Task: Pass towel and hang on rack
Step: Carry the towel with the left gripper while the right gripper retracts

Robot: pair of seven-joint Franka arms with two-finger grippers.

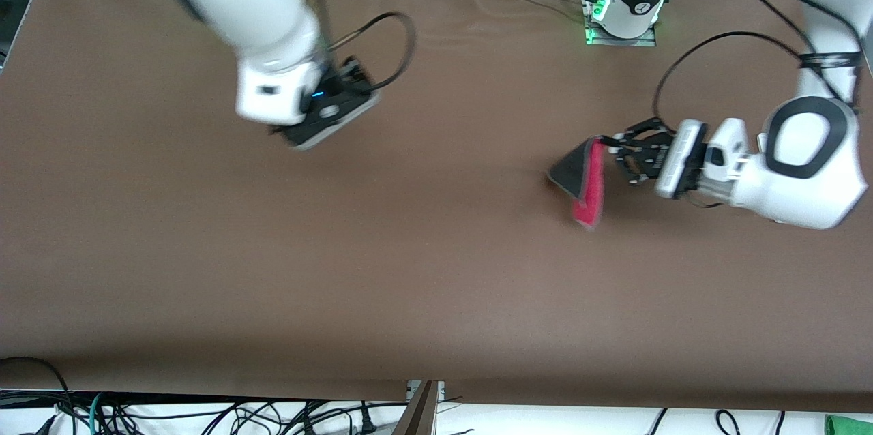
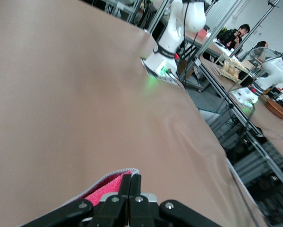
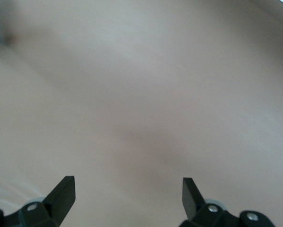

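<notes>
So the left gripper is clamping down on the towel, pinching it by one corner with its fingers squeezed right together. It's hanging up over the table toward the left arm's end. The towel is dangling off the fingertips, dark grey face and bright red-pink face both showing, pale stitched edge peeking out right at the pinch point in the left wrist view. It's drooping down from the gripper, though I can't tell if its low end is touching the tabletop.

The right gripper is hovering over bare table toward the right arm's end, well apart from the towel, fingers spread wide with nothing between them.

No rack showing up in any view.
</notes>
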